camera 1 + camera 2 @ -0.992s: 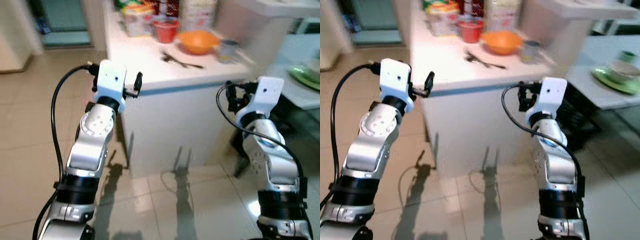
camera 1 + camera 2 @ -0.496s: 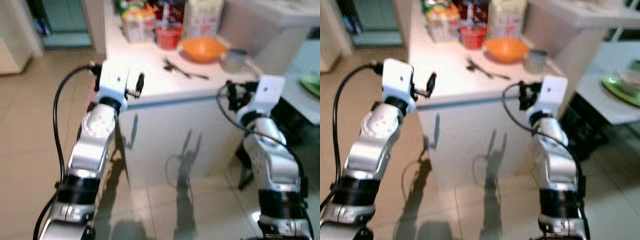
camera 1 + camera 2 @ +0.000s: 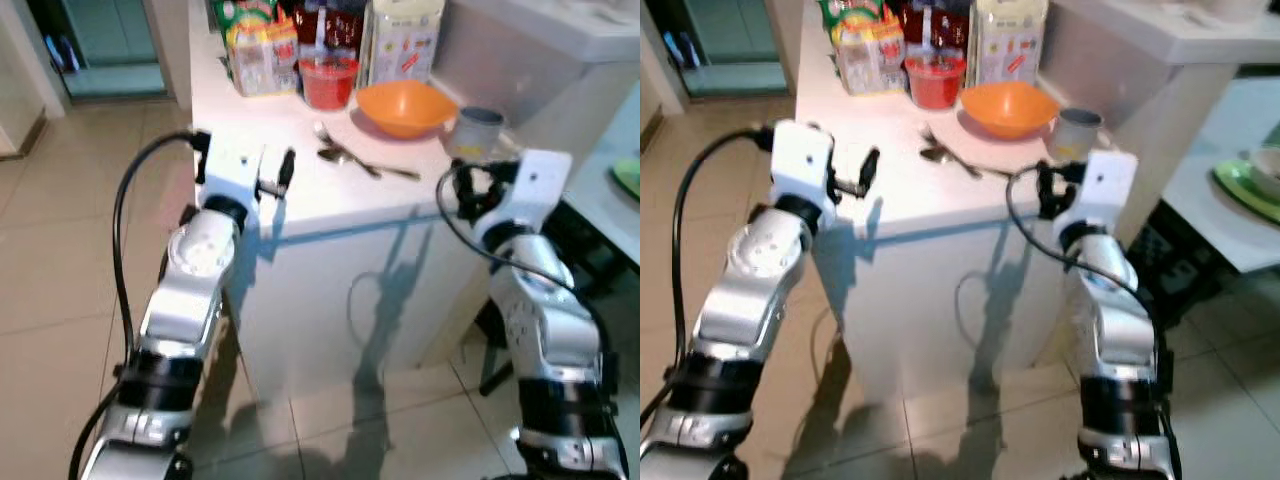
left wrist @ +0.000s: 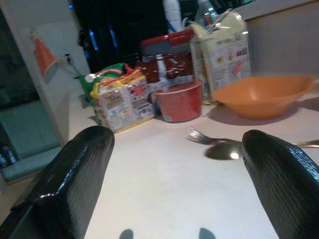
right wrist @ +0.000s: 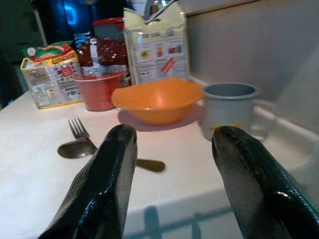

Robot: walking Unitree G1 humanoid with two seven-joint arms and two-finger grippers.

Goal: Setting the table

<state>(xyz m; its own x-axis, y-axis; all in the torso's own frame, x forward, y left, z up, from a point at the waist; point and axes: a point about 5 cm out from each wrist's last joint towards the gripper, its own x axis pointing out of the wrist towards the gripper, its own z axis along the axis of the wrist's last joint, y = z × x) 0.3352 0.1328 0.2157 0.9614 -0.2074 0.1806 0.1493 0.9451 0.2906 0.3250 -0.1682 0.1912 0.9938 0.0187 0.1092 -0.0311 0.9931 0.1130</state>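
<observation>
Silver jointed arms (image 3: 185, 290), white wrist housings, black cables, black fingers (image 4: 75, 179)

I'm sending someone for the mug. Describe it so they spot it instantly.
On the white counter, look along the row of food packs to the orange bowl. The grey mug stands just right of that bowl, by the wall; it is the only handled cup, unlike the red tub.

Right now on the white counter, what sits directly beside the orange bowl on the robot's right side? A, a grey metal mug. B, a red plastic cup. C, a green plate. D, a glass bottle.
A: the grey metal mug stands just right of the orange bowl on the white counter; the red plastic cup is on the bowl's left.
</observation>
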